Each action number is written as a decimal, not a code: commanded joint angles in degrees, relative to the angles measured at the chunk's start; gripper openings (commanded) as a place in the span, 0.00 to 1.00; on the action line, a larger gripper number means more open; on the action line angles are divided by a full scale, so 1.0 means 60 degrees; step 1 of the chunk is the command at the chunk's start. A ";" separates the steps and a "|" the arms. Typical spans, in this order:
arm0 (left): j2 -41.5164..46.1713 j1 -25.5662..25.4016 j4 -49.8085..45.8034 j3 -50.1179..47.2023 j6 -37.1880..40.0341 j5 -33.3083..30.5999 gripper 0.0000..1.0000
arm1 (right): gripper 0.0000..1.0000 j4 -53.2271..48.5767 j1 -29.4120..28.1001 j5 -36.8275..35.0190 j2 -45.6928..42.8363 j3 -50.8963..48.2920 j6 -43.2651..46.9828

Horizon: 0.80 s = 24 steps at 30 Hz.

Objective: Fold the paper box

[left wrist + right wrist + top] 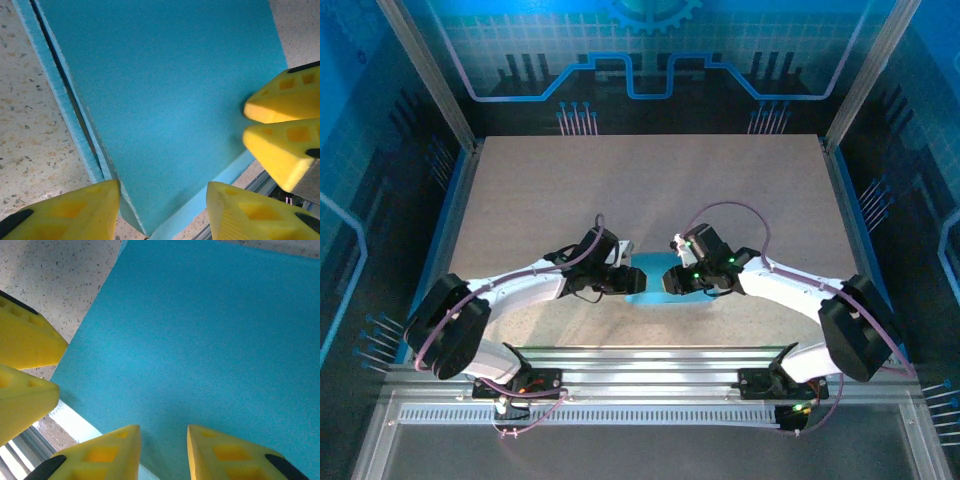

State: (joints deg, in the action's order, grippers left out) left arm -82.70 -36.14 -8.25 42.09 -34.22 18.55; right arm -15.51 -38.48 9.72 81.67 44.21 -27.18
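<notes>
My left gripper (164, 186) is half open and my right gripper (164, 429) narrow, so the box (165, 90) could slip sideways.

Paper box (648, 284): light blue, folded flat, lies on the table (620, 190) near its front edge, centred; layered flap edges along one side.

Paper box (648, 290) sits on table (650, 180) (between left gripper (632, 278) and right gripper (666, 280)).

We note a speckled beige bench (650, 180), aluminium rails (650, 365) along its near edge, and a blue circuit-patterned backdrop (650, 60) behind.
</notes>
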 commanded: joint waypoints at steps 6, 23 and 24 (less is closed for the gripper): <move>0.0175 -0.0041 -0.0144 0.0195 -0.0254 0.0115 0.50 | 0.30 0.0080 -0.0339 -0.0494 0.0543 -0.0192 -0.0070; 0.0218 -0.0070 -0.0999 0.0577 -0.0100 -0.0635 0.50 | 0.31 0.0210 -0.0395 -0.0299 -0.0220 -0.0118 -0.0055; 0.0204 -0.0070 -0.1070 0.0595 -0.0098 -0.0616 0.50 | 0.32 0.0198 -0.0359 -0.0225 -0.0343 -0.0102 -0.0063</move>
State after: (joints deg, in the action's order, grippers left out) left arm -81.49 -36.18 -11.40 43.44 -34.61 16.23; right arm -13.69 -40.56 6.76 82.04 43.88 -27.18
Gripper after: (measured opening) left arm 0.496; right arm 0.316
